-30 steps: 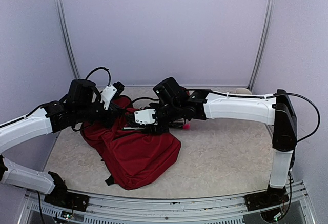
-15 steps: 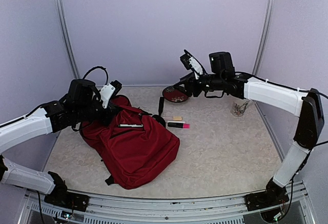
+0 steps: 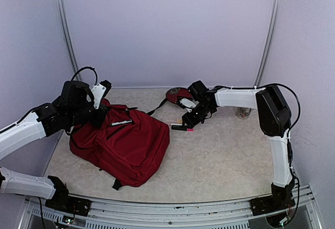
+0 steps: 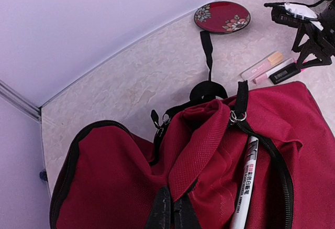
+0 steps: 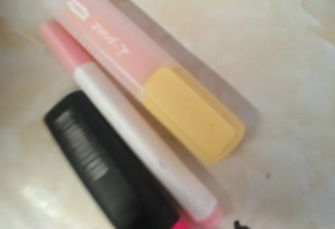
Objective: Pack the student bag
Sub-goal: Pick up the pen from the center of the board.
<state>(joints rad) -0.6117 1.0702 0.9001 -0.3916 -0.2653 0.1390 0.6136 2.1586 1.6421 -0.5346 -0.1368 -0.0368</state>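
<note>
The left end effector [image 4: 171, 211] is pinched closed, the right end effector [image 4: 313, 56] parted.

White arm links [image 3: 21, 132] with black joints [image 3: 73, 95] and cables [image 3: 84, 68].

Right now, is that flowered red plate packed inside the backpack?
No, the plate lies on the table, well beyond the open backpack.

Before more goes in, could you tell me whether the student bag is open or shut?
Open: the student bag gapes along its zip, a white pen lying in the gap.
</note>
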